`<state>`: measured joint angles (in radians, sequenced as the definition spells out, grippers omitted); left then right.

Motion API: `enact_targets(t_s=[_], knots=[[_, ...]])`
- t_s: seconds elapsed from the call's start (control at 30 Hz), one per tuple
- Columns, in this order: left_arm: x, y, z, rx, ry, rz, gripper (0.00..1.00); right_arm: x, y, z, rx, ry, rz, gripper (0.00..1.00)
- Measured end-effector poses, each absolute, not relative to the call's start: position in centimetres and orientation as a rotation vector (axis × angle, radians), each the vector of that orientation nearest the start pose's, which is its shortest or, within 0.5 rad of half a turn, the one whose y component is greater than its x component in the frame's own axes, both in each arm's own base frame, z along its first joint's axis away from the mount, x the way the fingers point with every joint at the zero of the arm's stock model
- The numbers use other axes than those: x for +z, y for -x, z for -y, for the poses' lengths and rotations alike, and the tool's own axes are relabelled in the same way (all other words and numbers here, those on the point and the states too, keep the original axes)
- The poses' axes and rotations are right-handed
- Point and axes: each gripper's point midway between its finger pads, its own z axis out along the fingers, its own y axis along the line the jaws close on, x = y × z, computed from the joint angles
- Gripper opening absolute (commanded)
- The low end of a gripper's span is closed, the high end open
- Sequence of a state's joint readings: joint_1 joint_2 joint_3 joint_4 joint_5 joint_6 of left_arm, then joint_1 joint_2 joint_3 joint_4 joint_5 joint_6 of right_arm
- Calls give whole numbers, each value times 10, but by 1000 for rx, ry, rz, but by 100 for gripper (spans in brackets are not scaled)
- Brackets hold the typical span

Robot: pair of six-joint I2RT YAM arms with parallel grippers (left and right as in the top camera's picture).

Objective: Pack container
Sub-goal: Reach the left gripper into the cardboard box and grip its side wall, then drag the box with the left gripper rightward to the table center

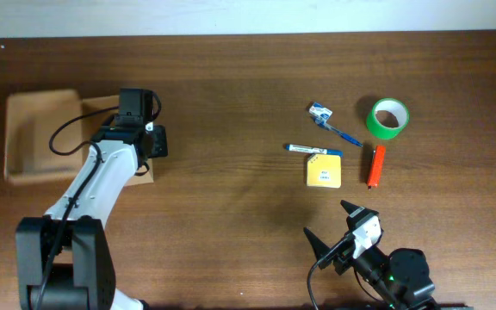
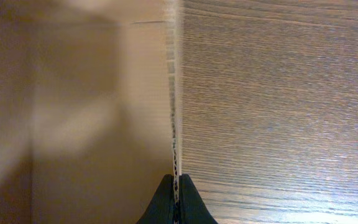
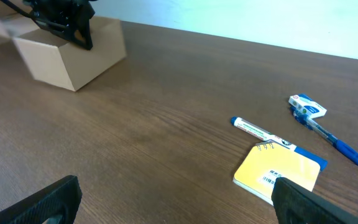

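Nearest, the right gripper (image 1: 331, 222) hovers low over the counter (image 1: 231, 95), its jaws spread wide with nothing between them. Just beyond it the loose goods lie out on the wood: a yellow notepad (image 1: 324, 170) with an orange marker (image 1: 375, 166) beside it, a blue-capped marker (image 1: 313, 151), a blue pen (image 1: 343, 133), and farthest the green tape roll (image 1: 387, 118). Well apart from these, at the left and about level with them, sits the container (image 1: 41, 138), lying open with its hollow upward. The left gripper (image 1: 156, 142) has its jaws pressed together on the corrugated edge at the container's right side. By my reading, packing has not begun. The inside that shows holds nothing, though the arm hides part, and every item waits to be loaded. Opened out, the container's long axis runs left to right, with the pinched edge toward the goods.
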<state>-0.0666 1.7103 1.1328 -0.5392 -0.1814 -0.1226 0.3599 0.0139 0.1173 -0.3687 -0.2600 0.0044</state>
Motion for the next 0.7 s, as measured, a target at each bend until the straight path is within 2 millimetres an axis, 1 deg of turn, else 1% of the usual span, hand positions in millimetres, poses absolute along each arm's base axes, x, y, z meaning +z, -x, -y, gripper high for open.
enact_targets(t_s=[0.1,0.2,0.4,0.5,0.6,0.7], knots=[[78,-407,8,146,65,-2658,2,139,-195,-121,493,508,-1784,99],[88,-412,27,125,-50,-2633,2,139,-195,-121,494,507,-1785,99],[124,-418,86,80,-395,-2512,2,139,-195,-121,493,508,-1785,99],[135,-413,121,16,-615,-2442,2,139,-195,-121,493,508,-1784,99],[135,-401,155,-48,-861,-2367,2,139,-195,-121,493,508,-1785,99],[136,-390,181,-77,-1087,-2269,2,139,-195,-121,493,508,-1785,99]])
